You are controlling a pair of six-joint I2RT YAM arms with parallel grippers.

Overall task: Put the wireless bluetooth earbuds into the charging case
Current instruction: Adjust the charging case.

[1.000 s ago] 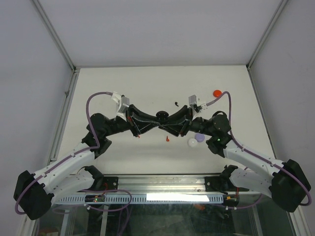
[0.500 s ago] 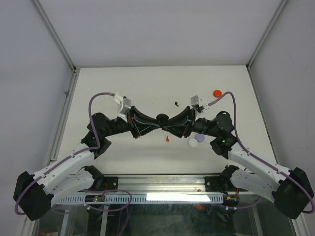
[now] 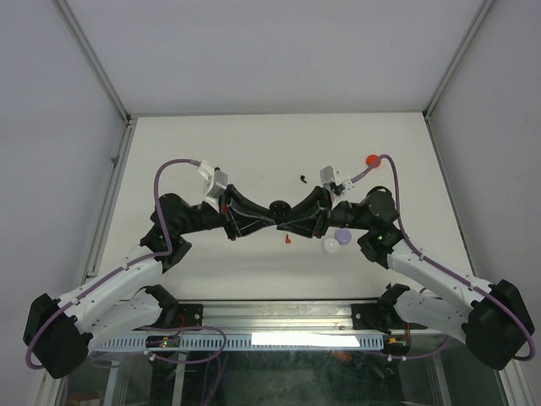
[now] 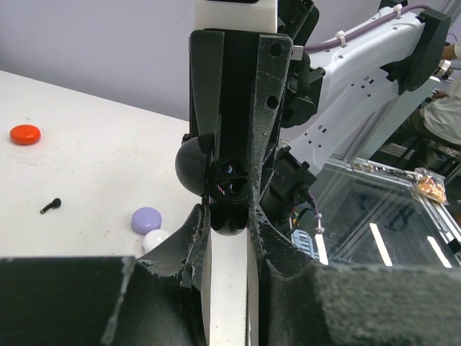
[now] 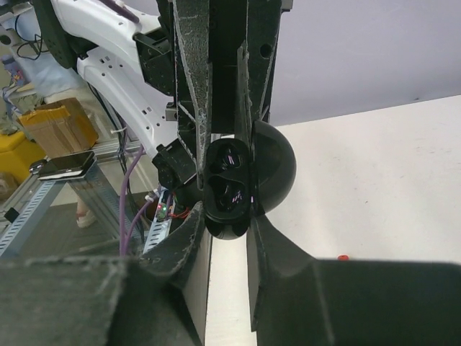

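A black round charging case hangs open above the table's middle, held from both sides. My left gripper is shut on it from the left, and my right gripper is shut on it from the right. In the left wrist view the case sits between the fingertips. In the right wrist view the case shows its two wells, with the lid swung to the right. A black earbud lies on the table beyond the case. A red earbud lies just in front of it.
A lilac case and a white case sit together under my right arm. A red case lies at the far right. The left wrist view shows the red case, the black earbud and the lilac case.
The held case and both grippers have dropped slightly towards the near side. My right wrist has turned a little. My right gripper has closed further, and my left is nearly unchanged.
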